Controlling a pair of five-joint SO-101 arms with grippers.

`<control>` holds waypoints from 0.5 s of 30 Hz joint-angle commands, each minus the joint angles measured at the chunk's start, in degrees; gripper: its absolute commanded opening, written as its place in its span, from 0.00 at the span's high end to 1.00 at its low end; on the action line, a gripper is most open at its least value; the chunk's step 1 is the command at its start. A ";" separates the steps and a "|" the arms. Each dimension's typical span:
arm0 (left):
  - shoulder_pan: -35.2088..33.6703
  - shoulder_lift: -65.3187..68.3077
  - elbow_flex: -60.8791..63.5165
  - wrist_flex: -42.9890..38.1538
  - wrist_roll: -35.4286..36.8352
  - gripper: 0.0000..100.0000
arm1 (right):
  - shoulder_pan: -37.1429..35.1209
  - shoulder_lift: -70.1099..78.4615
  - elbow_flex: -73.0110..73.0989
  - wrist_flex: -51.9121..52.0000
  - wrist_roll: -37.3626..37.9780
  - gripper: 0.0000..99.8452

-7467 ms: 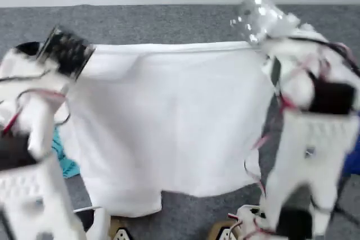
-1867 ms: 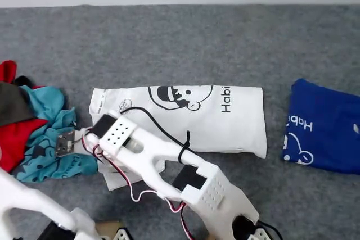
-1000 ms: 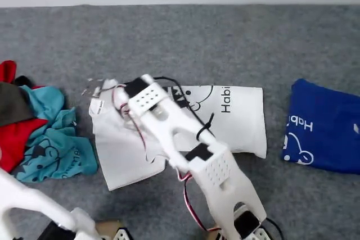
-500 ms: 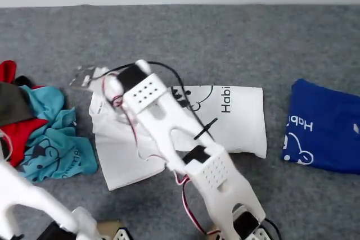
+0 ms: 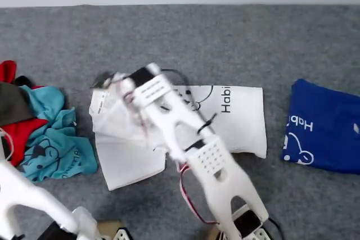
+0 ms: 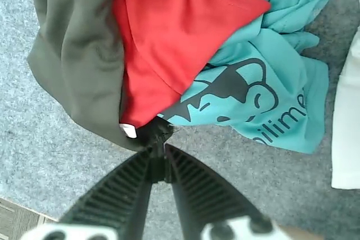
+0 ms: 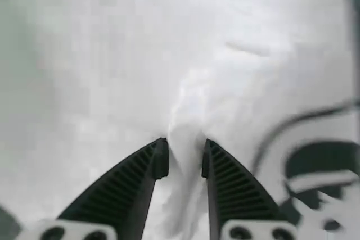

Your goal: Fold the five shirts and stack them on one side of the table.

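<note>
A white shirt (image 5: 230,119) with a black print lies half folded at the table's middle. My right gripper (image 5: 109,80) is over its left part, in from the corner, shut on a pinch of the white cloth (image 7: 185,139), which bunches up between the fingers (image 7: 149,164). A folded blue shirt (image 5: 323,125) lies at the right. At the left is a crumpled pile: a teal shirt (image 5: 56,147), a red shirt (image 5: 17,133) and a dark shirt (image 5: 11,102). My left gripper (image 6: 158,153) hangs shut above the dark shirt's (image 6: 73,54) edge, beside the red shirt (image 6: 169,43) and the teal shirt (image 6: 264,94).
Grey carpet-like cloth (image 5: 225,37) covers the table. The left arm's white body (image 5: 22,195) stands at the near left. The right arm (image 5: 191,144) stretches across the white shirt from the near edge. A pale wall bounds the far side.
The right gripper has come down onto the white shirt's left part and just closed on a pinch of the cloth. Much earlier both arms held the shirt spread out.
</note>
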 commanded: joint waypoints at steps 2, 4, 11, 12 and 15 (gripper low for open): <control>0.62 -1.67 -0.31 -1.23 0.53 1.00 | 4.79 -3.74 -8.70 0.75 1.05 0.89; 0.70 -1.41 -0.31 -1.23 0.62 1.00 | 4.26 -4.26 -11.96 3.56 1.05 0.89; 0.70 -1.58 -0.48 -2.02 0.62 1.00 | -4.09 -6.99 -13.98 10.15 -2.55 0.89; 0.70 -1.58 -0.57 -2.02 0.53 1.00 | -5.23 -8.31 -12.31 10.15 -3.60 0.89; 0.35 -1.85 -0.57 -2.02 0.44 1.00 | -9.01 -13.32 -3.43 10.15 -4.84 0.89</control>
